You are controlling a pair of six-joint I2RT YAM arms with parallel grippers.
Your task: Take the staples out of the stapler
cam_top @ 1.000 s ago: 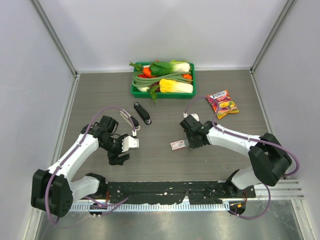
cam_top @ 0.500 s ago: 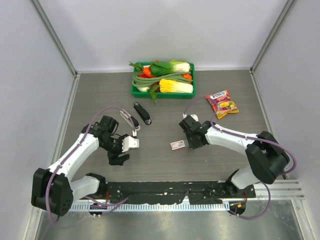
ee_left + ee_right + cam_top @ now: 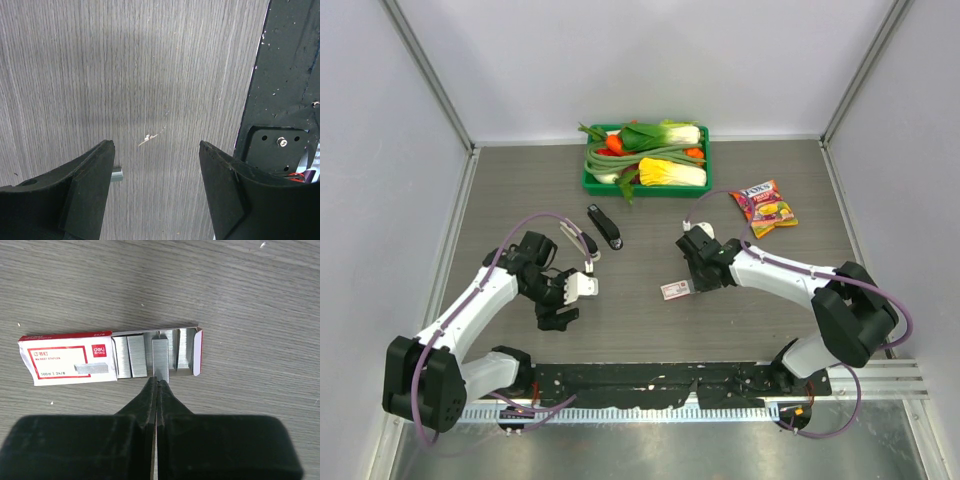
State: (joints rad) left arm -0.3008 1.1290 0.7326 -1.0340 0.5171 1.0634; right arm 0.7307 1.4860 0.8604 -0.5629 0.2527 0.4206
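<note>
the right gripper (image 3: 157,382) has its fingers pressed together, tips touching the near end of the staples (image 3: 160,359), a grey strip that lies among the other strips (image 3: 129,356) and juts toward the gripper, in the open tray of the small pink-and-white box (image 3: 65,360) on the table (image 3: 250,285). the left gripper (image 3: 156,150) hangs well apart from the box, fingers spread wide with nothing between them, over the tabletop where a small grey metal piece (image 3: 118,174) shows just beside one finger. a black stapler (image 3: 605,227) lies farther back.
</note>
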